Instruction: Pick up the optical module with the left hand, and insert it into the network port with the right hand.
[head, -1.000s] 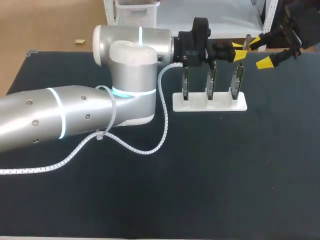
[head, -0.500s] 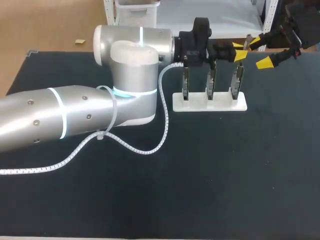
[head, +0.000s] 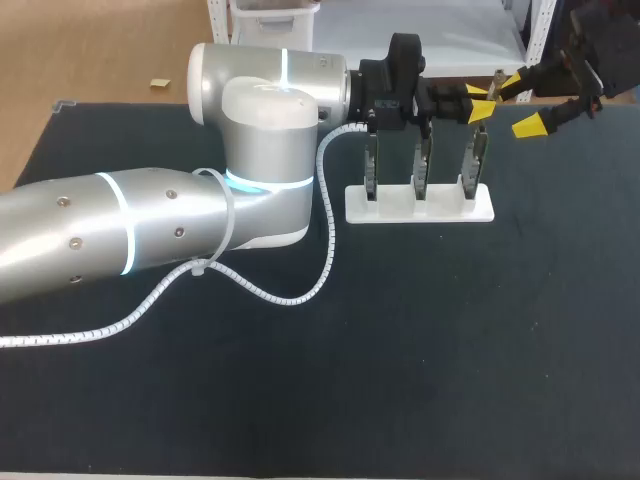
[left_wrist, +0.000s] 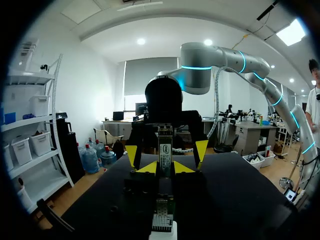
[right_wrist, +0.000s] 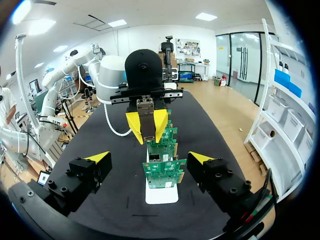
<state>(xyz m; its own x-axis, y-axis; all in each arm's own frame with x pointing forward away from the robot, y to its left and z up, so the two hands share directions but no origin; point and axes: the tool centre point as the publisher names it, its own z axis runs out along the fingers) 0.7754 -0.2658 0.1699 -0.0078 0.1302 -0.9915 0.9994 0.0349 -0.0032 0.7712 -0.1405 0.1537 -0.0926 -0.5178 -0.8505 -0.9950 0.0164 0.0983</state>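
Our left claw (head: 478, 102) is clamped on the optical module (right_wrist: 148, 119), a yellow tip pressed to each side. It holds the module in the air near the far edge of the tabletop (head: 450, 350), above the right end of the white stand (head: 420, 207). Our right claw (head: 521, 104) faces it close by from the far right corner. Its fingers are spread wide and grip nothing. In the left wrist view they stand to either side of the left claw, apart from it.

Three green boards (head: 422, 165) stand upright in a row on the stand, directly under the left arm's wrist and claw, their tops close beneath the black wrist. In the left wrist view the network port (left_wrist: 162, 220) shows as a metal cage on the board below the left claw, in line with the module above it.

A broad stretch of dark surface lies between the stand and the near edge, and more between the stand and the right edge. Both claws work hard against the far edge.

The left arm (head: 150, 230) takes up the left part of the tabletop, with its thick silver elbow just beside the stand's left end. A white spiral cable (head: 327, 225) loops down from the wrist between elbow and stand and trails toward the left edge.
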